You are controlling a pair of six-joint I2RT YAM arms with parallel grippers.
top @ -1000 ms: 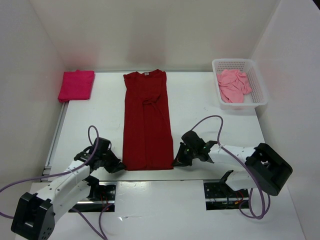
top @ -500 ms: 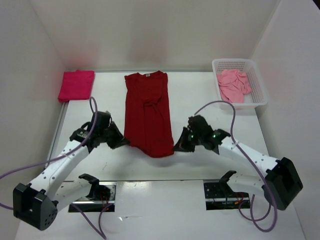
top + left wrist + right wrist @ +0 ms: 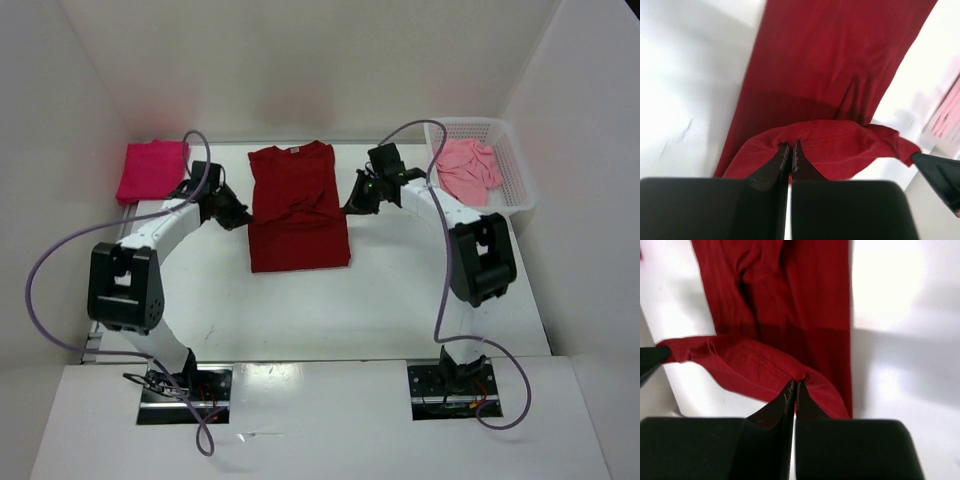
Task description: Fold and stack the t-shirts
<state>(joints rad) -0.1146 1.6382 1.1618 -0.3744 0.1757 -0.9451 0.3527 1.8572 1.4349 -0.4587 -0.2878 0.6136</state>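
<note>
Both arms are reaching toward the far edge of the table (image 3: 400, 290), working on the dark red shirt (image 3: 298, 215), which is lying at the middle of that edge with its collar to the wall. The left gripper (image 3: 790, 150) is pinching one hem corner, jaws pressed together on the cloth, and the right gripper (image 3: 793, 388) is doing likewise at the other (the hem is sagging between them). I'd say the bottom-to-top fold is in hand; next, the hem is needing to be laid level near the collar and released. The magenta shirt (image 3: 152, 170) is sitting folded at the far left corner, and the salmon shirt (image 3: 465, 170) is waiting in the basket (image 3: 520, 195) at the far right.
</note>
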